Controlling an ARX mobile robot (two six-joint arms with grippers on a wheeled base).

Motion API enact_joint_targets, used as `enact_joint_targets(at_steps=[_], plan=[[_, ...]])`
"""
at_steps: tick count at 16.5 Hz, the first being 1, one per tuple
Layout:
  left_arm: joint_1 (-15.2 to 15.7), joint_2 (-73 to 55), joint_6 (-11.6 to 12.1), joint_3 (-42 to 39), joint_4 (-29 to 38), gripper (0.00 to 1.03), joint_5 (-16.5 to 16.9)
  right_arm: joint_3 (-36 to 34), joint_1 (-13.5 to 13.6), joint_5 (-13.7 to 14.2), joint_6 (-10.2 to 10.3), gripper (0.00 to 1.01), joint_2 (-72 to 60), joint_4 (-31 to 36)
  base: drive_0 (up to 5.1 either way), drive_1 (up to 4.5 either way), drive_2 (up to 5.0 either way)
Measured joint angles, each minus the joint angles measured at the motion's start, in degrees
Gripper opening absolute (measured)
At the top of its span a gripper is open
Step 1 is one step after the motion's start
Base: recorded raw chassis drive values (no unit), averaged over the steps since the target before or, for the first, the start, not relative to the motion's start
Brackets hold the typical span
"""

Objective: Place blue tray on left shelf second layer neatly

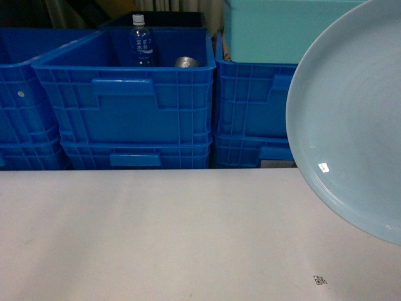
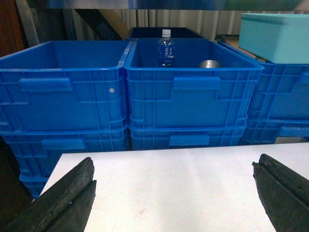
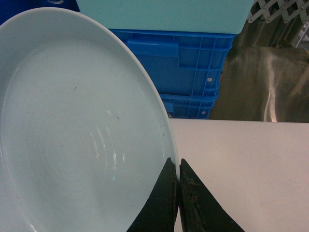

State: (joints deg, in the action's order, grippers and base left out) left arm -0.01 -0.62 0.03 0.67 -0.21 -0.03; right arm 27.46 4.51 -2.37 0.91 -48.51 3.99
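Right claw point(image 3: 177, 169) pinched tight on blue tray point(image 3: 77, 130) rim at lower centre, left claw point(image 2: 174, 188) spread wide above tabletop point(image 2: 169, 183), bottle point(image 2: 165, 47) label unreadable.

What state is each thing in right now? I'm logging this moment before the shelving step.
Round pale sky-blue tray: lifted, tilted, rim pinched.
Right gripper: shut on the tray's rim.
Left gripper: open, holding nothing, over the white tabletop.
Deep-blue ribbed plastic crate: open-topped, stacked, holding an upright capped clear bottle.
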Motion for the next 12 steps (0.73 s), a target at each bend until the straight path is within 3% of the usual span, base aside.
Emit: enact_joint_targets(at_steps=[8,12], plan=[[0.0,0.0,0.0,0.0,0.0,0.98,0.0,0.0,0.0,0.0,-0.1,0.02,0.0,0.0,0.0,0.00,0.0],[0.0,0.0,0.0,0.0,0.0,0.98,0.0,0.0,0.0,0.0,-0.1,0.02,0.0,0.0,-0.4,-2.47,-1.9]])
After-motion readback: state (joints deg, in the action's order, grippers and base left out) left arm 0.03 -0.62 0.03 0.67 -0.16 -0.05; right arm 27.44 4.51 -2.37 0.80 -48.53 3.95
